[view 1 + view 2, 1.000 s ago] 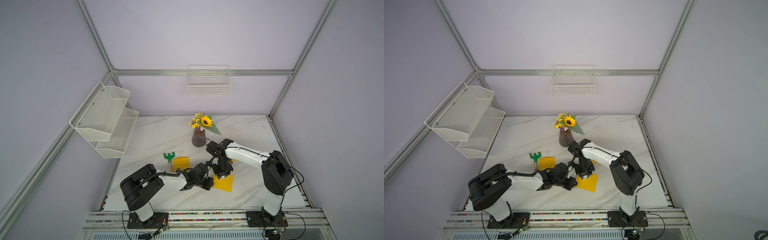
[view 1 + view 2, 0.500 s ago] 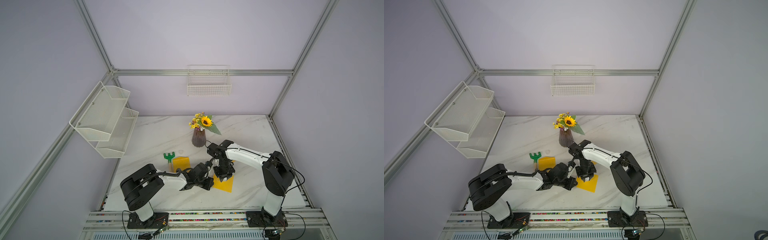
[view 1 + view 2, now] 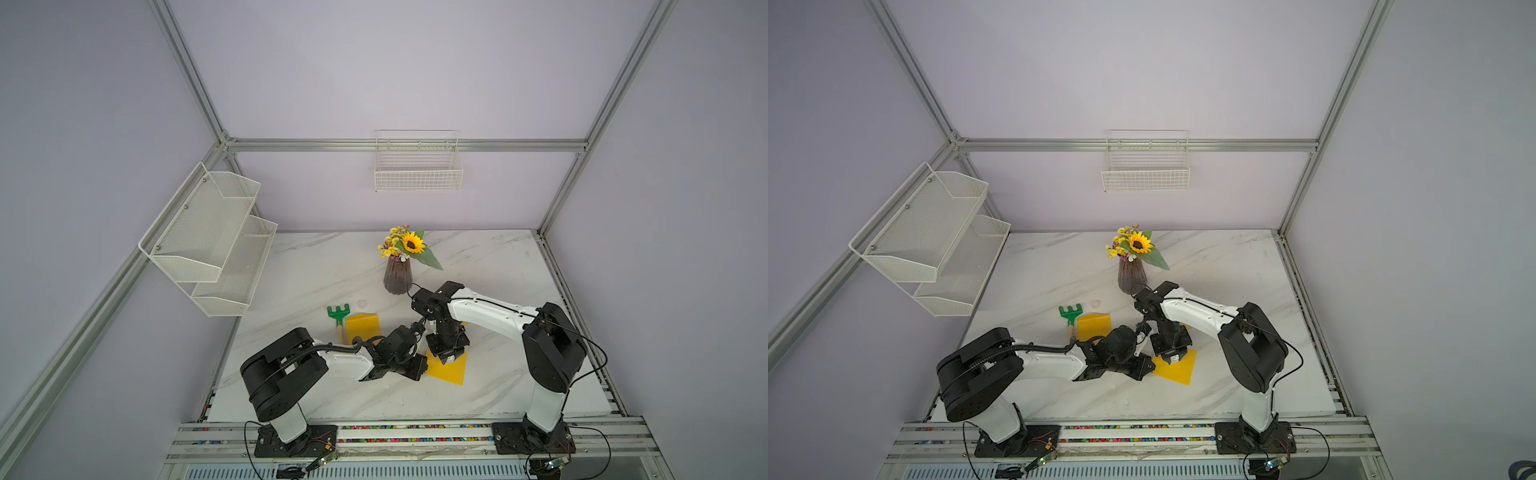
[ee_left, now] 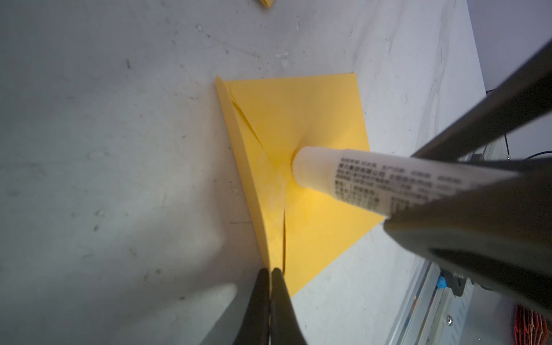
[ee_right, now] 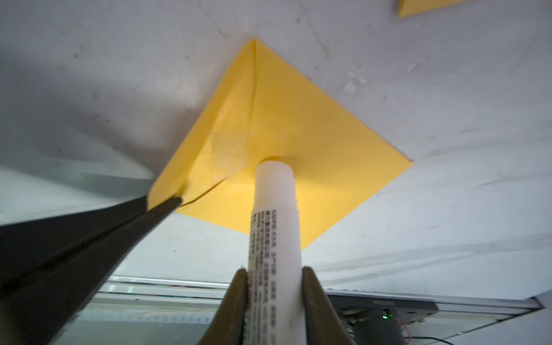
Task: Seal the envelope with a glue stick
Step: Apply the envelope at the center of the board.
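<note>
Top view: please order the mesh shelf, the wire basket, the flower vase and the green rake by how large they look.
1. two-tier mesh shelf
2. wire basket
3. vase with flowers
4. green toy rake
Shelf and basket hang higher, nearer the camera, so their real size is unsure.
</note>
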Robot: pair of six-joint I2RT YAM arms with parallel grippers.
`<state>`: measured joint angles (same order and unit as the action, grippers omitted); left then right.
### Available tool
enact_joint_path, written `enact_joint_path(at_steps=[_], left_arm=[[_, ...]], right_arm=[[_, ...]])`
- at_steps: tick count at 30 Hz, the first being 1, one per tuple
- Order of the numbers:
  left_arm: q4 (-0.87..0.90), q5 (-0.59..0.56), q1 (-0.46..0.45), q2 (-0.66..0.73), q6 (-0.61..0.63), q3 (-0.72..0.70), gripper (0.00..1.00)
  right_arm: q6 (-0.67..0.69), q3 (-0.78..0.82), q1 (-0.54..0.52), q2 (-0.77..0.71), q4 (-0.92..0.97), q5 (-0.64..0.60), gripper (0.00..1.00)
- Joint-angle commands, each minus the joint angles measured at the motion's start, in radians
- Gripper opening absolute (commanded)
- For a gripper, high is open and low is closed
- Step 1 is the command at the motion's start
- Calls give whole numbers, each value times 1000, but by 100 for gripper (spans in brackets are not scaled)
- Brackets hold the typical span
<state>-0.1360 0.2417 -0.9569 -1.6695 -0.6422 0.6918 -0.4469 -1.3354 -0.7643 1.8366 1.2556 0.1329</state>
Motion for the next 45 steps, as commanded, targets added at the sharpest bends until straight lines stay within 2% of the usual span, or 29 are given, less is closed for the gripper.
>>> enact_joint_path(at_steps=[1,2,3,6,7,8,9,11,14,16,17,18,21,22,23,25,28,30,32,36,38,41,43,45], left_arm=[[6,-7,-5,-4,18,17,0],[4,-8,-5,-3,17,14,0],[4,-9,-5,0,16,12,0],[1,-9,-6,-4,17,12,0],[2,-8,-6,-3,16,12,0],[0,-8,-5,-3,15,12,0],[0,-8,-6,-3,16,12,0],[0,-8,-5,-3,15,12,0],[1,-8,-5,-3,15,13,0],[3,-10,-5,0,15,12,0],[3,-9,-5,3,16,11,0],[3,-10,-5,4,16,9,0],[1,-9,-5,0,17,11,0],[1,-7,-5,-1,16,12,0],[1,-6,-6,-2,17,13,0],[1,-8,-5,0,16,14,0],[2,-13,-6,6,15,11,0],[2,-13,-5,5,13,11,0],[5,-13,-5,3,15,12,0],[6,-12,-5,3,17,14,0],[6,-9,-5,-2,17,15,0],[7,-10,-5,-2,16,17,0],[6,-11,-5,0,16,17,0],[7,-13,-5,1,15,15,0]], right_arm=[[-15,40,-26,-5,-185,290,0],[-13,38,-26,-7,-182,282,0],[-8,30,-26,-3,-152,221,0],[-21,-12,-27,45,31,-201,0],[-33,-12,-29,66,85,-306,0],[-43,-9,-28,78,112,-345,0],[-41,-1,-28,78,112,-346,0],[-26,10,-28,55,47,-219,0],[-16,36,-30,7,-121,144,0],[-27,40,-33,-7,-178,253,0],[-22,35,-32,-5,-164,241,0],[-14,24,-33,1,-128,172,0],[-25,-14,-36,59,58,-214,0],[-35,-16,-35,78,102,-306,0],[-39,-12,-35,87,116,-341,0],[-24,0,-37,82,80,-253,0],[-1,19,-41,44,-58,58,0],[-6,21,-44,28,-116,180,0],[-1,18,-43,24,-112,169,0],[-21,-7,-43,78,76,-243,0],[-29,2,-43,85,95,-294,0],[-11,9,-50,73,31,-143,0],[-4,20,-53,46,-66,66,0],[-14,27,-55,21,-138,198,0]])
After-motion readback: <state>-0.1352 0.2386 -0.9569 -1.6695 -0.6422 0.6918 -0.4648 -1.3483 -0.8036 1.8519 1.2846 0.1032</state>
